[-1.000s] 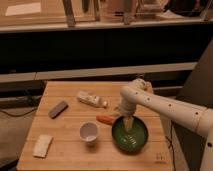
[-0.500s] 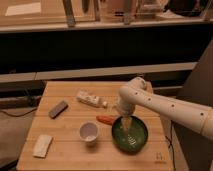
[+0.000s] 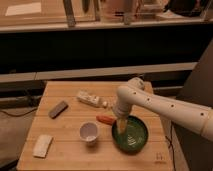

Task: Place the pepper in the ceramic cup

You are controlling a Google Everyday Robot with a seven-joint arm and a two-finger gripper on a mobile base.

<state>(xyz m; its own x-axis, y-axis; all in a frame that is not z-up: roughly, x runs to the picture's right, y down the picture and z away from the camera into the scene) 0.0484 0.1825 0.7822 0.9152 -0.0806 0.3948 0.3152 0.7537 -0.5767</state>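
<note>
claw [image 3: 121, 125] edged toward pepper [image 3: 104, 119] | released, over round green bowl [image 3: 138, 143] | pepper tapered, orange

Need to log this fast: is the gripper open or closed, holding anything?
Gripper: open, holding nothing; it hangs at the green bowl's left rim, beside the pepper lying on the table.

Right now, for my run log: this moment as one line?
gripper: jaws open, low over green bowl | pepper: on table beside bowl, unheld | ceramic cup: upright, no pepper inside
</note>
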